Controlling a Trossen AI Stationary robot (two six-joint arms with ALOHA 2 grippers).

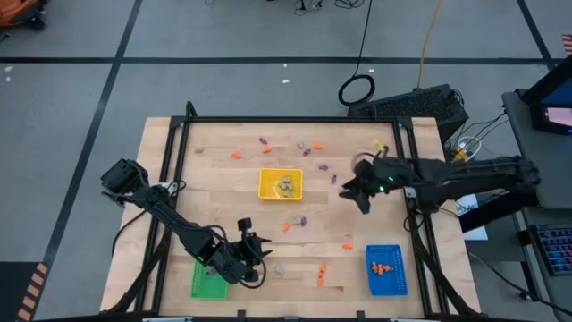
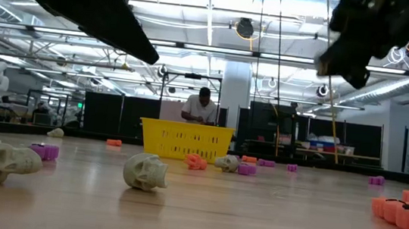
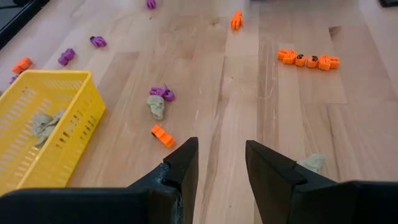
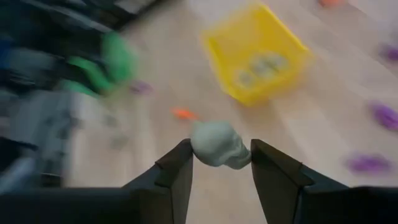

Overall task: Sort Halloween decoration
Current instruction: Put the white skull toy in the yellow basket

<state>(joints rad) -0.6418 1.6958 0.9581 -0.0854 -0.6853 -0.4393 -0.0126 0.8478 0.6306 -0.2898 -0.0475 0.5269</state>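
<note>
Partly sorted. Yellow tray, centre: pale skulls. Blue tray, 5 o'clock: orange pieces. Green tray, 7 o'clock. Loose trinkets remain scattered. Right gripper pinches a pale skull, airborne near 3 o'clock. Left gripper, half-spread, empty.

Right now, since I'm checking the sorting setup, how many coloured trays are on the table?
3: yellow tray mid-table, green tray lower left in the high view, blue tray lower right. None appears hidden.
</note>
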